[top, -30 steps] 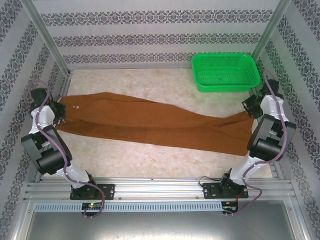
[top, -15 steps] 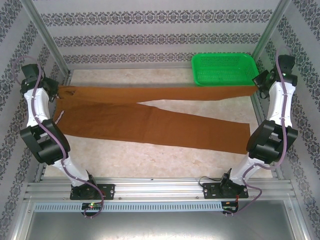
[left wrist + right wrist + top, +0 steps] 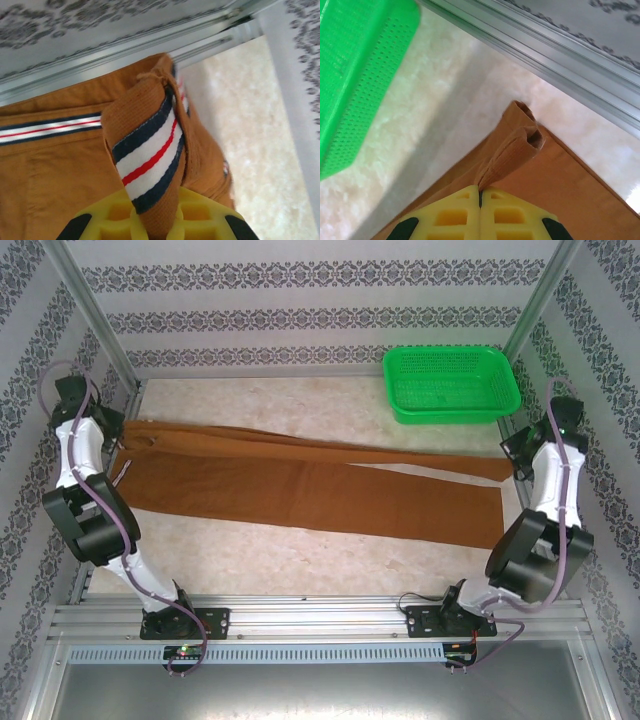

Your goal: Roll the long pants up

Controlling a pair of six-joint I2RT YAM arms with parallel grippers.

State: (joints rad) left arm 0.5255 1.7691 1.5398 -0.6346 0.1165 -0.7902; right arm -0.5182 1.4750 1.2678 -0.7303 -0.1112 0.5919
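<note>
The pants (image 3: 300,485) are stretched across the table (image 3: 300,405), on the near side of the basket (image 3: 452,385) and reaching from far out to its left to a spot just below its right end. They are brown and run lengthwise, one leg partly over the other. The leg closer to the basket is a narrow band, held up off the table between the two grippers. Below the basket, a thin wedge of bare table opens between the two legs.

Far to the basket's left, the left gripper (image 3: 118,430) has the waist end. From its wrist camera, the left gripper (image 3: 155,220) pinches a fold of the waistband (image 3: 150,160), whose navy, white and red striped lining is turned outward and rises from between the yellow pads (image 3: 200,220). More of that stripe runs along the cloth beside it.

Just below the basket's right corner, the right gripper (image 3: 515,462) holds the tip of the narrow leg. In its wrist view the right gripper (image 3: 480,200) has its pads pressed together on the cuff (image 3: 520,140), which stands up from them in a small curled loop. The green basket (image 3: 360,75) sits off to the side, apart from the cloth, and a metal rail (image 3: 545,50) runs just beyond the cuff.
</note>
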